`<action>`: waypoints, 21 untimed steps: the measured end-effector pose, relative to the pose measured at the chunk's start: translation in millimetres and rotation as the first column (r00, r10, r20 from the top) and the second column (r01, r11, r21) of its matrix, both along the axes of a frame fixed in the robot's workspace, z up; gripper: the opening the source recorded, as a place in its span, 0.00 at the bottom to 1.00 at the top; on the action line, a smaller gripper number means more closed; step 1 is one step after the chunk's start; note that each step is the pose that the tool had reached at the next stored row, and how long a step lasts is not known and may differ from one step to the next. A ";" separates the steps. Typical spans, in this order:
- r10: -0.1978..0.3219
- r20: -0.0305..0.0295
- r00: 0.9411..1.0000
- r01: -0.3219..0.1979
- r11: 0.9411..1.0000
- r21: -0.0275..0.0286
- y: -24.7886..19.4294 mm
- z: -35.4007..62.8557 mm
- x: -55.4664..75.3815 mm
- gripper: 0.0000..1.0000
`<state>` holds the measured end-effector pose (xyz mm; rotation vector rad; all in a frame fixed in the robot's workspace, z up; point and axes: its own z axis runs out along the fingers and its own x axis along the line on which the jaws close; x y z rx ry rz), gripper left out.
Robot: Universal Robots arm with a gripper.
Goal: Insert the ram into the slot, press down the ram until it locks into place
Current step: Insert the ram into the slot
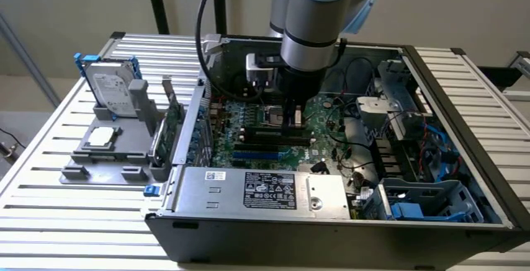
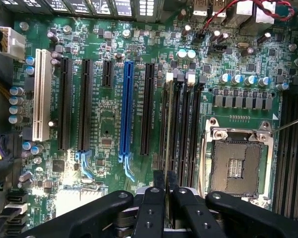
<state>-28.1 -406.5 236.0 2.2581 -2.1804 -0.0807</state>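
In the wrist view my gripper (image 2: 165,182) is shut on the ram (image 2: 168,124). I see the ram edge-on as a thin strip running away from the fingertips (image 2: 158,186). It stands upright along the black slot (image 2: 173,99), the first of a bank of parallel memory sockets with white end clips (image 2: 170,77). The ram hides most of the slot beneath it. How deep the ram sits I cannot tell. In the exterior view the gripper (image 1: 291,121) reaches straight down into the open computer case onto the motherboard (image 1: 248,113).
The square silver processor socket (image 2: 237,166) lies right beside the memory bank. A blue socket (image 2: 125,109) and black expansion sockets (image 2: 84,104) lie on the other side. Case walls, cables (image 1: 356,72) and a power supply (image 1: 265,190) surround the board. A hard drive (image 1: 112,91) stands at the exterior view's left.
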 end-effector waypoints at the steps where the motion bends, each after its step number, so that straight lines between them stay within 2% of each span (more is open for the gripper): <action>1: 0.000 0.000 1.000 0.000 1.000 0.000 -0.1 -0.4 0.0 0.13; 21: -0.004 0.000 1.000 0.004 1.000 0.004 -0.6 -6.2 -0.8 0.13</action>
